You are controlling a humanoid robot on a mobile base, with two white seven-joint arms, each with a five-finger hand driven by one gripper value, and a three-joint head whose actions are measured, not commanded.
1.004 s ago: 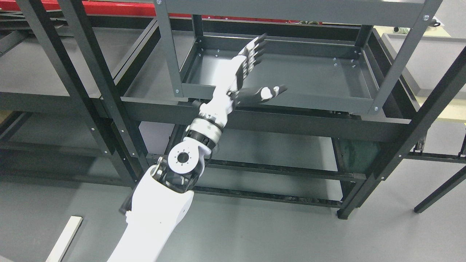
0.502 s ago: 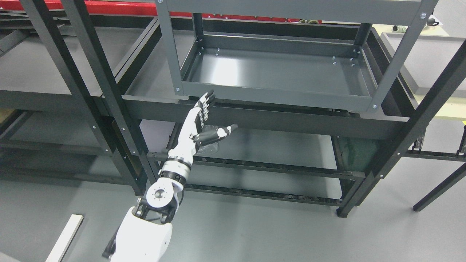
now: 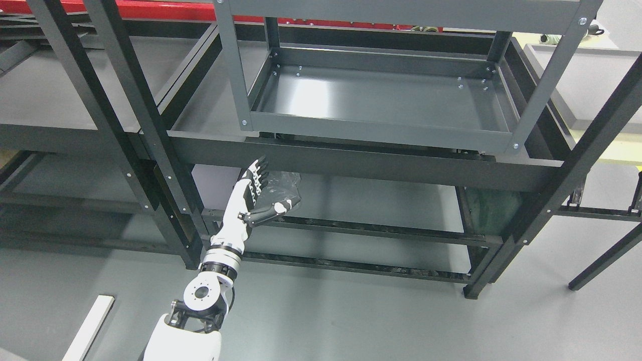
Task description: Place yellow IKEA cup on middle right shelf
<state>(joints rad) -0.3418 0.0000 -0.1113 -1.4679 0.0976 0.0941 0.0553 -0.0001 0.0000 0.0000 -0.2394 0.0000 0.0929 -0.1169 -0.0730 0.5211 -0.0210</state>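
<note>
The left arm comes in from the bottom edge, left of the middle, and slants up and to the right. Its white forearm shows at the lower edge, then a round grey joint, then a ringed wrist of white and black bands. Above the wrist the left hand (image 3: pixel 253 198) is raised, palm turned toward the right. The four fingers (image 3: pixel 259 170) lie straight and close together, pointing up and away. The thumb (image 3: pixel 273 209) juts out to the right, well apart from them. The hand appears to hold nothing, though the dark backdrop makes its edges hard to read.
</note>
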